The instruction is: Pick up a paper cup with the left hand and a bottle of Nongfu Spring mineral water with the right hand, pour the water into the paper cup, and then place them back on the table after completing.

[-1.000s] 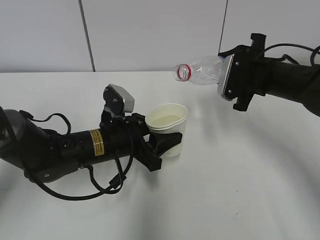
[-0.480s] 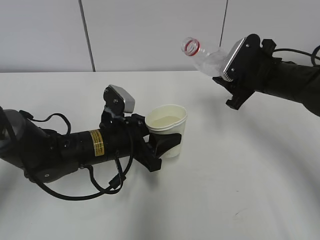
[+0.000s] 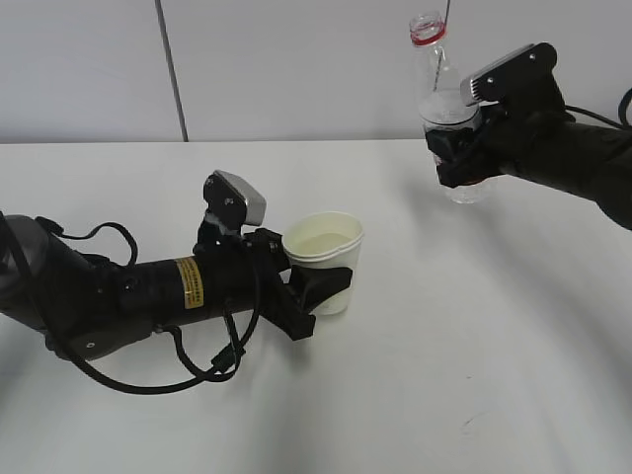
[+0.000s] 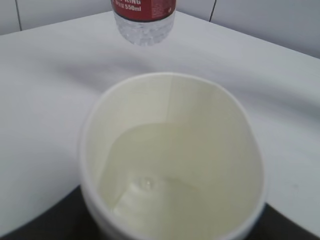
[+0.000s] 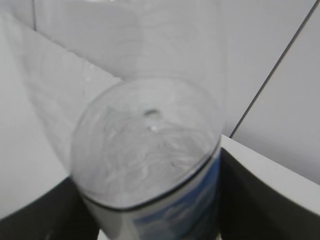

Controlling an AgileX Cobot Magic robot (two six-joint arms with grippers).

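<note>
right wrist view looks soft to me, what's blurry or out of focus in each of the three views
Right wrist view: the bottle fills the frame, too close and smeared. Left wrist view: the paper cup has a soft near rim, while the bottle's red label above is readable. Exterior view: sharpest; even light, faint diffuse shadows on the table, a slightly washed-out cup.

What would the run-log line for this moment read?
phase: after pour | left end effector: holds white paper cup, water inside | right end effector: holds clear plastic bottle upright
</note>
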